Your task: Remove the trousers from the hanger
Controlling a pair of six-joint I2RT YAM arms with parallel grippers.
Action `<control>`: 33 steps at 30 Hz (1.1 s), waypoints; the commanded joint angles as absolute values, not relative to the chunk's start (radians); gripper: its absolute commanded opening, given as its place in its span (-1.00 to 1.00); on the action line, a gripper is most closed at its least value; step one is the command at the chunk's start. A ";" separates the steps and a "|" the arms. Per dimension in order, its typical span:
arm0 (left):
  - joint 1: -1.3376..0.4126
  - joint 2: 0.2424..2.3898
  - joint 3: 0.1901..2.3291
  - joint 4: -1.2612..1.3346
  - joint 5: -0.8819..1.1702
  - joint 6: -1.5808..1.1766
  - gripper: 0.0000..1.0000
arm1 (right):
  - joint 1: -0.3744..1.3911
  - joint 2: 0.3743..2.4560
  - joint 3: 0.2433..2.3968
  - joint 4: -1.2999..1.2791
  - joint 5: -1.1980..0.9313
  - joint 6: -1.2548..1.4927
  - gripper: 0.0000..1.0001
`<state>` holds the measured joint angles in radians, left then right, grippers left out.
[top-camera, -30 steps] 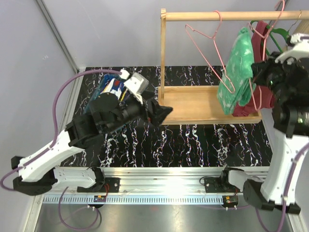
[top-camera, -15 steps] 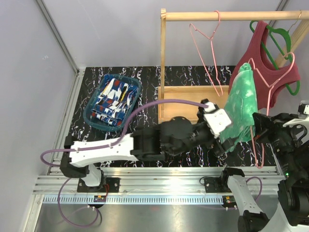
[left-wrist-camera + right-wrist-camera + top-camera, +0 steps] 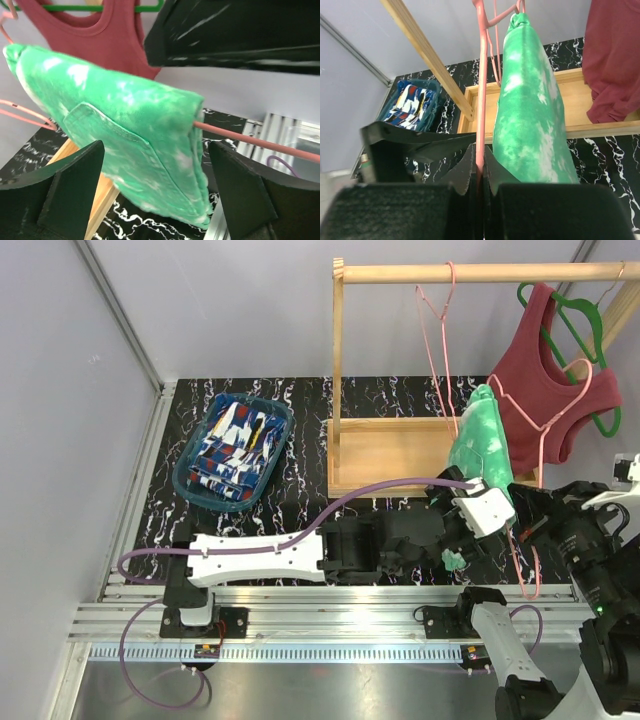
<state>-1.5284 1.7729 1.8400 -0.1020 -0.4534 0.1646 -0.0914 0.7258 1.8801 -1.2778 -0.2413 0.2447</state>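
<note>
Green trousers (image 3: 115, 125) hang on the pink hanger (image 3: 481, 100) at the right. The right gripper (image 3: 480, 160) pinches its wire tight. The left gripper (image 3: 155, 147) is wide open around the trousers.

The green trousers (image 3: 480, 440) are bright green mottled with white, and the pink hanger (image 3: 480, 100) through them is a plain salmon shade. At their 2 o'clock, the tank top (image 3: 540, 390) is dark red on a green hanger (image 3: 60, 7). The blue trousers (image 3: 235, 445), at 10 o'clock on the table (image 3: 300, 510), carry white, red and yellow print inside a teal basket (image 3: 179, 480); the table is black, veined white.
</note>
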 commanded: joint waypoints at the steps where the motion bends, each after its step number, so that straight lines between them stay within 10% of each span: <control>1: -1.532 1.818 1.901 -0.017 -0.569 0.204 0.65 | -0.084 0.719 1.951 -1.068 -0.296 0.264 -1.00; 14: -1.532 1.829 1.911 0.025 -0.626 0.222 0.54 | -0.081 0.723 1.976 -1.057 -0.362 0.285 -1.00; 22: -1.540 1.769 1.901 0.051 -0.705 0.192 -0.99 | -0.083 0.709 1.895 -1.037 -0.356 0.273 -1.00; 33: -1.614 1.491 1.796 0.219 -0.969 0.327 -1.00 | -0.081 0.585 1.432 -0.922 -0.416 0.262 -1.00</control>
<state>-1.5894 1.6665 1.7435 -0.0315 -0.8436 0.2489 -0.0868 0.6235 1.4944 -1.0435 -0.3729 0.2783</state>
